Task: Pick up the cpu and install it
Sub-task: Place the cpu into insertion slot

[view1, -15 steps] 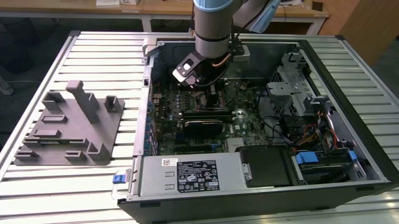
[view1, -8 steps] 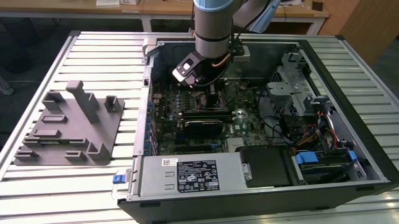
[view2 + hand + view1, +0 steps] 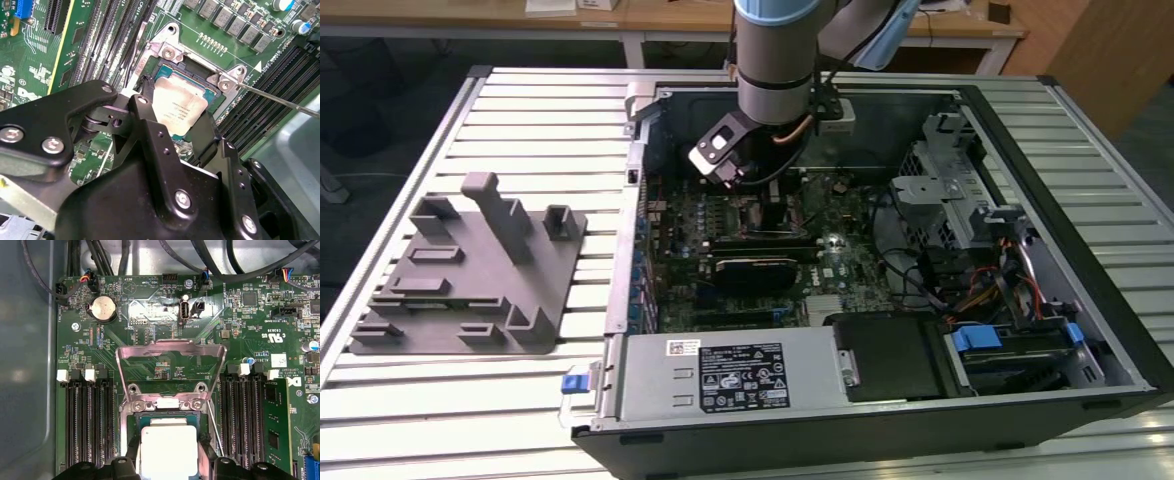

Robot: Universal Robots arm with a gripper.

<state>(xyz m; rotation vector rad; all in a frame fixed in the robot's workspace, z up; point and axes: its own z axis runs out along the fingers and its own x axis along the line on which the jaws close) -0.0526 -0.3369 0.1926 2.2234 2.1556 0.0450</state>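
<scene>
The cpu (image 3: 177,111) (image 3: 167,450), a silvery square chip with a pale rim, sits level in or just over the black-framed socket (image 3: 212,97) of the green motherboard (image 3: 250,345). My gripper (image 3: 175,114) (image 3: 167,456) is shut on it, one black finger (image 3: 144,97) against one side and the other against the opposite side. The socket's metal load plate (image 3: 170,347) stands swung open, and its thin lever (image 3: 280,100) juts out to the side. In the exterior view the gripper (image 3: 754,185) is lowered into the open computer case (image 3: 1067,300), hiding the socket.
Memory slots (image 3: 87,425) flank the socket on both sides. Cables (image 3: 210,260) run along the case wall. A power supply (image 3: 720,375) and drive cage (image 3: 947,200) fill the case's sides. A grey tray with upright posts (image 3: 467,270) lies at the exterior view's left.
</scene>
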